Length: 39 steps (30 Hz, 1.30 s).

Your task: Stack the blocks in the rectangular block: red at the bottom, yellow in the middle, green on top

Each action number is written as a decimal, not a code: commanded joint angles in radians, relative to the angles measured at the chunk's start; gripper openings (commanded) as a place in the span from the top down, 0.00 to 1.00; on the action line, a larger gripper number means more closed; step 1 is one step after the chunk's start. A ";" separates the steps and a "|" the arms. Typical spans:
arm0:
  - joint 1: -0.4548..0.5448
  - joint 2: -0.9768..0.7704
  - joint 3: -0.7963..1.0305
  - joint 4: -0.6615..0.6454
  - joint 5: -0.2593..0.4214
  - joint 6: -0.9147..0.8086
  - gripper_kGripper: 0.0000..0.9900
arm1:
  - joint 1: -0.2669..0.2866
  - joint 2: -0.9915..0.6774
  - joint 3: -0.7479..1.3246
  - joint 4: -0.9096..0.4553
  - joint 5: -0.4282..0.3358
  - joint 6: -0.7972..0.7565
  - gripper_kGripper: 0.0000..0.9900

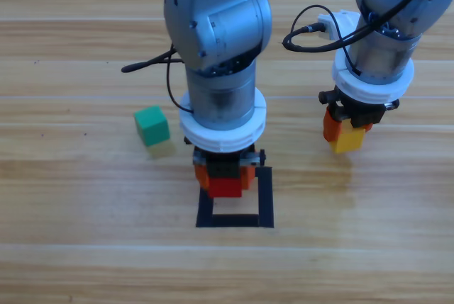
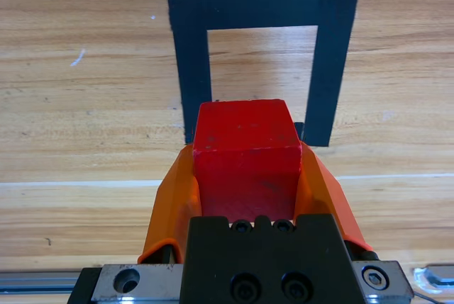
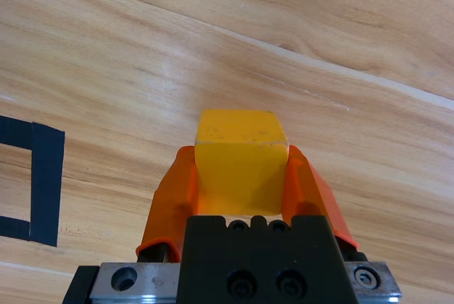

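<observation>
Gripping red cube [image 2: 246,159], yellow cube [image 3: 241,169], no writing

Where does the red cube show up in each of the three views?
High view: red cube low centre, in the left pincer, at the black tape outline.
Left wrist view: centre, between the orange jaws.
Right wrist view: not in it.
Shared landmark: the tape outline.

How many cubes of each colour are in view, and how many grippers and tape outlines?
Red cube: 1
Yellow cube: 1
Green cube: 1
Tape outline: 1
Grippers, left and right: 2
Total: 6
</observation>
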 commanded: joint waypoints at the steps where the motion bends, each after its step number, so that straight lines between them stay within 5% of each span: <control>1: -0.059 0.075 -0.029 0.011 0.005 -0.033 0.96 | -0.024 -0.055 0.028 -0.012 -0.006 0.005 1.00; 39: -0.040 0.124 -0.039 -0.006 0.010 0.024 0.96 | -0.016 -0.082 0.064 -0.040 -0.007 0.005 1.00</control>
